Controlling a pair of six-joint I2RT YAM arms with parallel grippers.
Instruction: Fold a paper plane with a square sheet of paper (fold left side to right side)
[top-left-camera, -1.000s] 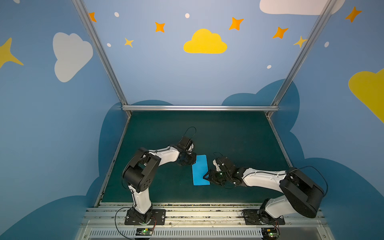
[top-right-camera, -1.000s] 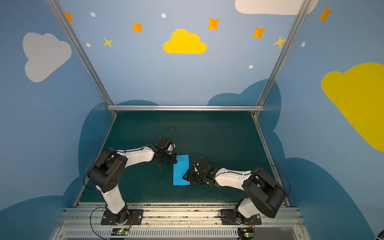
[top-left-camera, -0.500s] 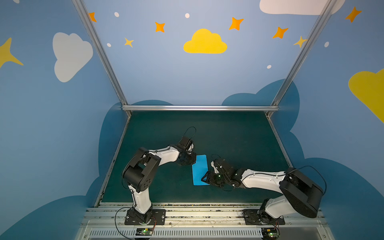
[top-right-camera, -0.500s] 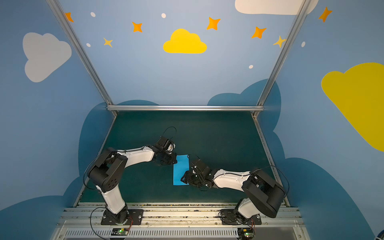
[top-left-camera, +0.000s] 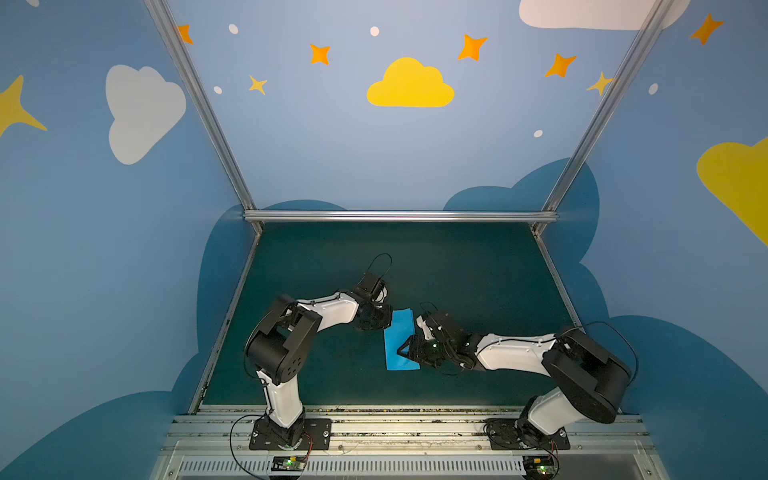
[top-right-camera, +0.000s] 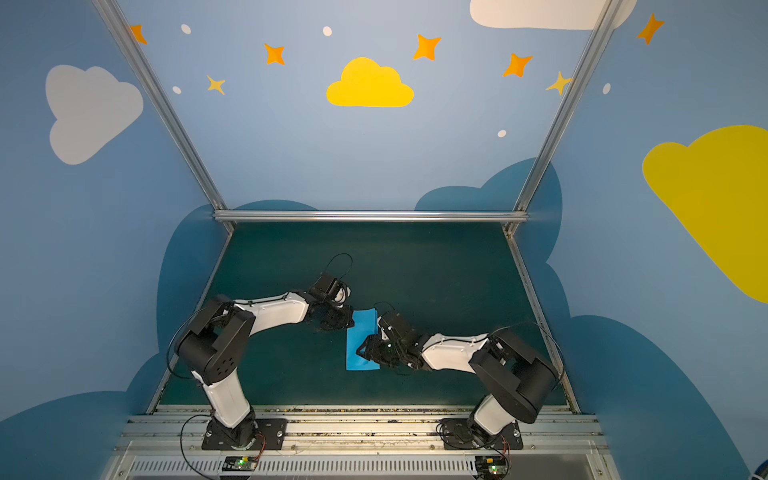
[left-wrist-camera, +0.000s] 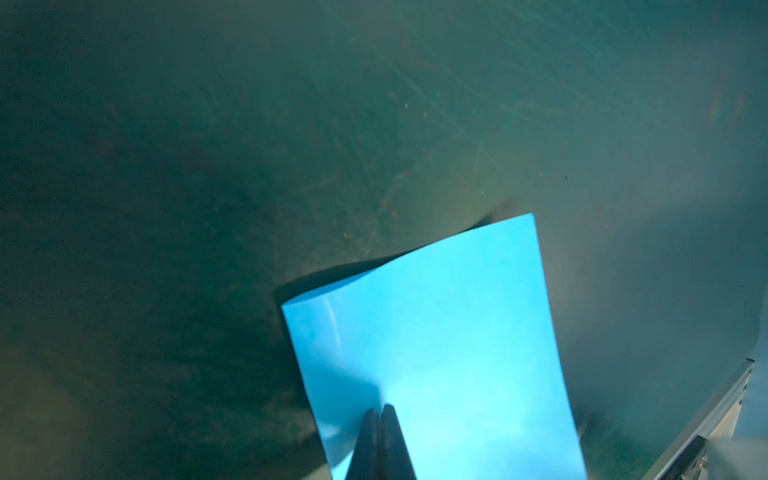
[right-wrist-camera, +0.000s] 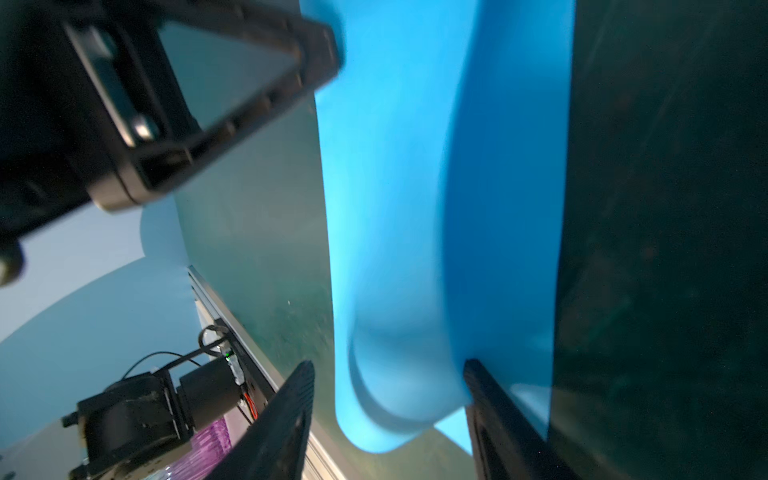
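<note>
- Found no legible words, numbers, brands or labels in any view.
- Saw the square sheet of paper (top-left-camera: 392, 336) as plain sky-blue, without print, in both top views and both wrist views.
- Could not make out any marking on the small circuit boards (top-left-camera: 291, 462) below the front rail (top-left-camera: 415, 432): too small.

The sheet of paper (top-left-camera: 397, 353) lies on the mat (top-left-camera: 478, 270). The left gripper (top-left-camera: 384, 323) is at its far-left corner, the right gripper (top-left-camera: 404, 351) at its right edge.

Dim, soft light; square sheet of paper (right-wrist-camera: 395, 166) blurred.
</note>
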